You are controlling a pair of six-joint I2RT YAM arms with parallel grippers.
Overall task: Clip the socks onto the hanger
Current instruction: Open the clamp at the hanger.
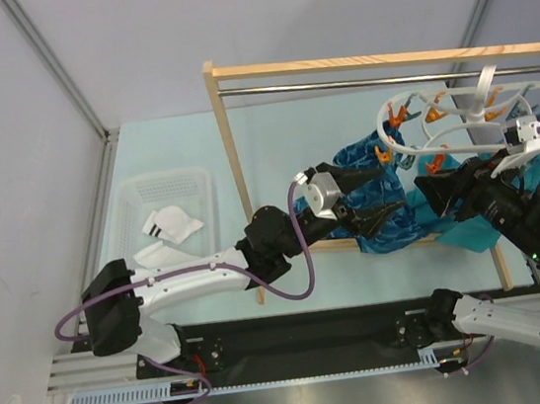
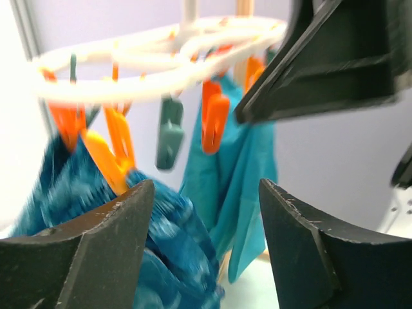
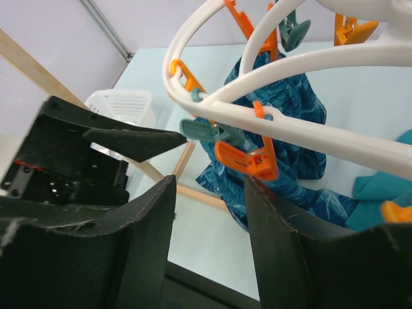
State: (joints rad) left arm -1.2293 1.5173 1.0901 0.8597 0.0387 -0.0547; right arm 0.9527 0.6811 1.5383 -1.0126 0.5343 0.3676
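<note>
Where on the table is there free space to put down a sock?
Bare table lies between the rack's wooden post and the blue cloth, and beyond the basket. Under the hanger it is crowded: teal garment, left fingers, right fingers.

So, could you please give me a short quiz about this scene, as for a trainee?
1. Where do the socks lie?
2. True or false: the left hand and the right hand are both open.
3. The hanger hangs from: A the metal rail; B a ceiling hook; C the left hand.
Key: 1 in the white basket; 2 true; 3 A.
</note>
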